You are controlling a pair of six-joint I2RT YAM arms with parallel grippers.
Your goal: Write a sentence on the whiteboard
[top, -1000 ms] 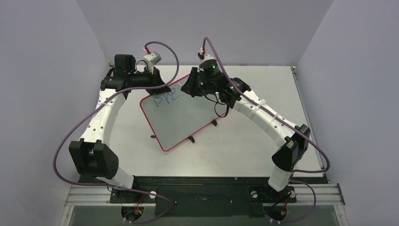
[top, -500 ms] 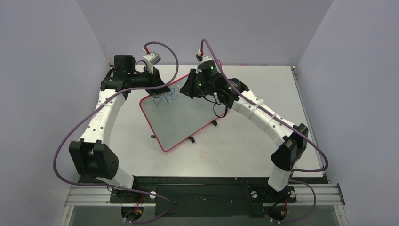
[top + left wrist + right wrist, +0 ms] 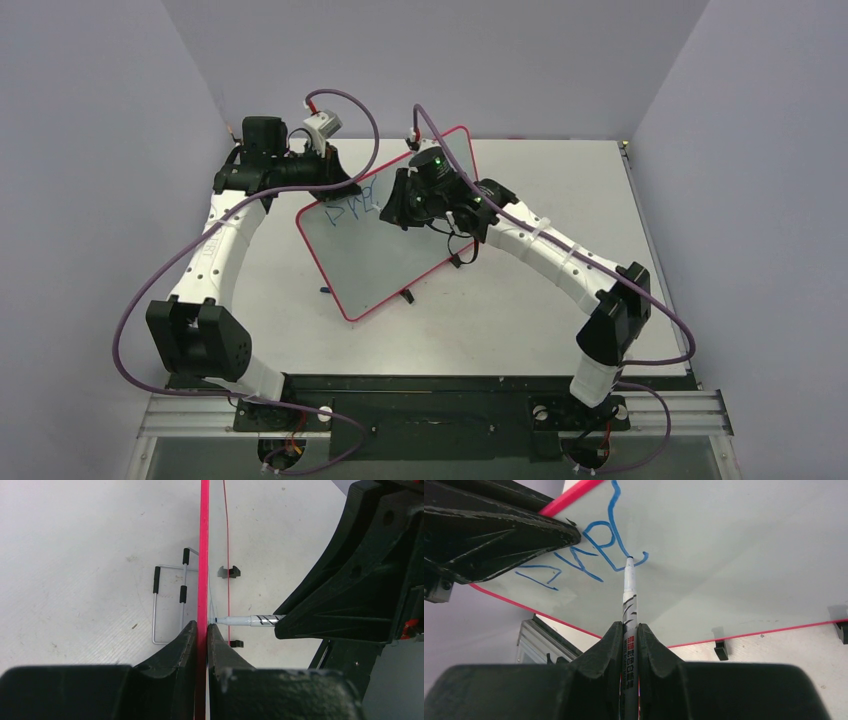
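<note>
The whiteboard (image 3: 385, 255) stands tilted over the middle of the tabletop (image 3: 560, 220), its writing face turned toward the right arm. The edge with the two black clips (image 3: 456, 259) is the one lowest and nearest the arm bases.

The left tool (image 3: 335, 185) is at the board's far left corner. In the left wrist view, that tool (image 3: 202, 626) is closed on the red rim (image 3: 203, 555), one finger on each side of the board, which shows edge-on.

The right tool (image 3: 400, 205) is in front of the board's upper part, just right of the left tool. In the right wrist view, this tool (image 3: 628, 627) is clamped on a white marker (image 3: 629, 587) with black bands, which points straight out from between the fingers. The marker tip touches the white surface (image 3: 734, 555) at the end of a curved blue stroke.

The sentence (image 3: 589, 545) so far is one short row of wobbly blue letters near the corner held by the left tool; it cannot be read with certainty.

Behind the board, seen from the left wrist, a bent wire stand (image 3: 167, 600) with black sleeves lies on the tabletop close to the rim.
</note>
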